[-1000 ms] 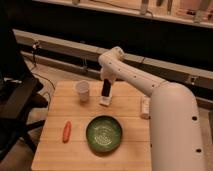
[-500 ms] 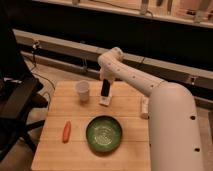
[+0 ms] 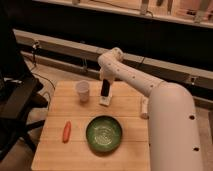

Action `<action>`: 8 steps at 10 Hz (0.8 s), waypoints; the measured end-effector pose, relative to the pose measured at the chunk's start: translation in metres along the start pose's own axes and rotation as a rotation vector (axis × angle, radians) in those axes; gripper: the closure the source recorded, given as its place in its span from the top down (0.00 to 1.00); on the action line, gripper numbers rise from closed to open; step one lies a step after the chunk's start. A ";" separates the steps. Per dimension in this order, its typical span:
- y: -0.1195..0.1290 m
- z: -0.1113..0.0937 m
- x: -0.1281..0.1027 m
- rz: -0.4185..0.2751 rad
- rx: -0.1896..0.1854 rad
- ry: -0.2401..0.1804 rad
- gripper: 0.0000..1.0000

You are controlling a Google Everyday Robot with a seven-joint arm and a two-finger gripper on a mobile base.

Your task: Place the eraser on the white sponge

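Hovering well above flat white sponge (image 3: 104, 102) on light wooden table (image 3: 50, 150), dark gripper (image 3: 105, 89) points down; whether it's holding anything: can't tell.

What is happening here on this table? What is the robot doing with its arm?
The robot's arm reaches over the wooden table. Its gripper hangs at the far side, directly above a small white sponge. A dark shape at its tip is still well above the sponge; whether this is the thing to be placed, I cannot tell. A white cup stands beside the sponge. A green bowl and an orange carrot lie nearer the camera, untouched.
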 end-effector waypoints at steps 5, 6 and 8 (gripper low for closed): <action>0.007 0.005 -0.014 0.052 0.036 -0.086 0.30; 0.007 0.007 -0.017 0.054 0.045 -0.108 0.41; 0.008 0.010 -0.021 0.057 0.052 -0.136 0.61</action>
